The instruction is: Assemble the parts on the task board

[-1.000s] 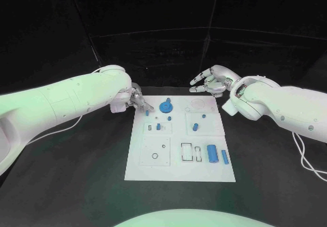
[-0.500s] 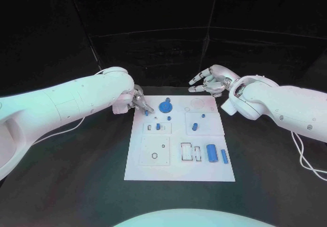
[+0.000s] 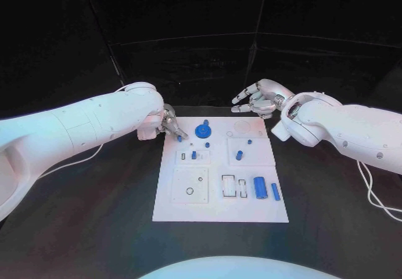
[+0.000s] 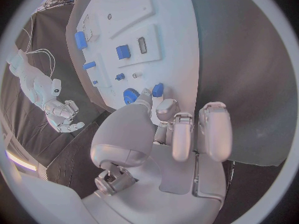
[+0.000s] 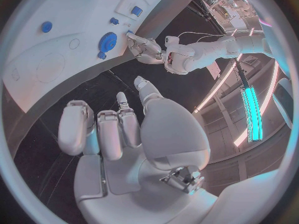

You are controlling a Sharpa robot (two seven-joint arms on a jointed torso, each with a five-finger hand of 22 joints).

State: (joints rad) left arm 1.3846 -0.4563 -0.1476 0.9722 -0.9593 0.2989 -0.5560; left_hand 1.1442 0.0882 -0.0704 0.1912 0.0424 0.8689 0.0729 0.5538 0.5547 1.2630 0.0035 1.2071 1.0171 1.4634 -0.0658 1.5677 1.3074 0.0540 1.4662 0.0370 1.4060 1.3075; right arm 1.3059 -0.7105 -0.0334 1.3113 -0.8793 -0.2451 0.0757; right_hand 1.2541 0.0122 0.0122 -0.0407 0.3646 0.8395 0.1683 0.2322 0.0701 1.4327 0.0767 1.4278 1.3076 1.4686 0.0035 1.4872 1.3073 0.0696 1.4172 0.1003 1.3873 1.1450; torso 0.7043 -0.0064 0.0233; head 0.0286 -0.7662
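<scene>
At board's far-left edge, left robot hand point(image 3: 170, 127).

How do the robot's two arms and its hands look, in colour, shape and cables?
Both arms are thick, rounded white shells with small dark screw dots. The left arm and the right arm each trail a thin white cable on the black table. The left hand and the right hand are silver metal, with pale rounded finger pads.
</scene>
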